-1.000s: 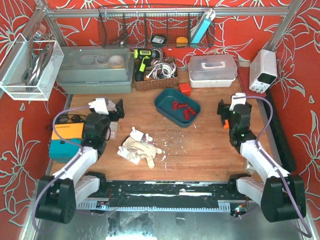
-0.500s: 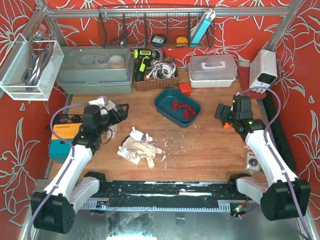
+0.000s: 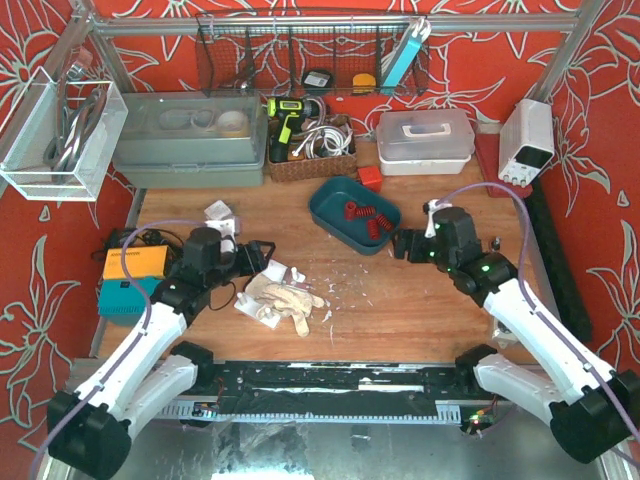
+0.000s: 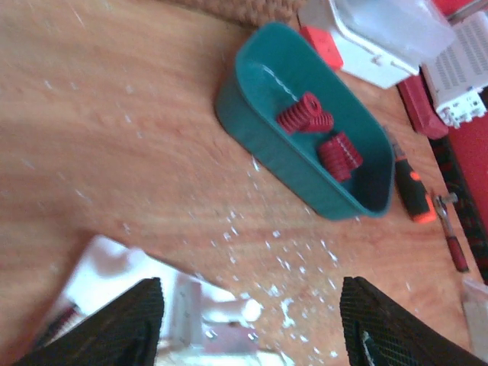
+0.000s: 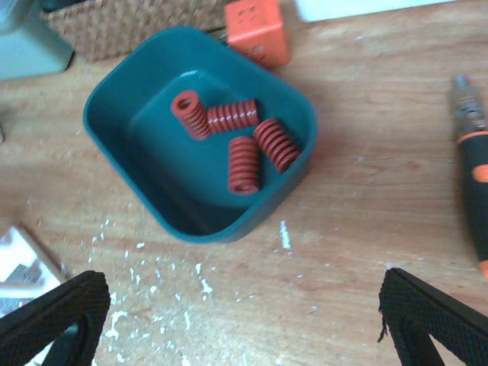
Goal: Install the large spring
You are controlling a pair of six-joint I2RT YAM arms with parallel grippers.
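Several red coil springs [image 5: 244,164] lie in a teal tray [image 5: 191,221] at the back middle of the table; they also show in the top view [image 3: 350,212] and the left wrist view [image 4: 339,152]. My right gripper [image 3: 405,243] is open and empty, just right of the tray [image 3: 385,235], its fingertips [image 5: 53,320] wide apart over bare wood. My left gripper [image 3: 262,252] is open and empty, over a white bracket-like part [image 4: 191,313] beside a crumpled light glove [image 3: 285,300]. The tray lies ahead of it [image 4: 259,152].
An orange block [image 5: 255,30] sits behind the tray. An orange-black screwdriver [image 5: 473,175] lies to its right. A wicker basket [image 3: 310,160], a clear box [image 3: 425,140] and a grey bin [image 3: 190,140] line the back. An orange-teal device [image 3: 125,280] stands at the left. A black rail [image 3: 330,385] runs along the front.
Both arms have reached inward and lowered. My left gripper moved right to the white part. My right gripper moved left to the tray's right side. Nothing was grasped.
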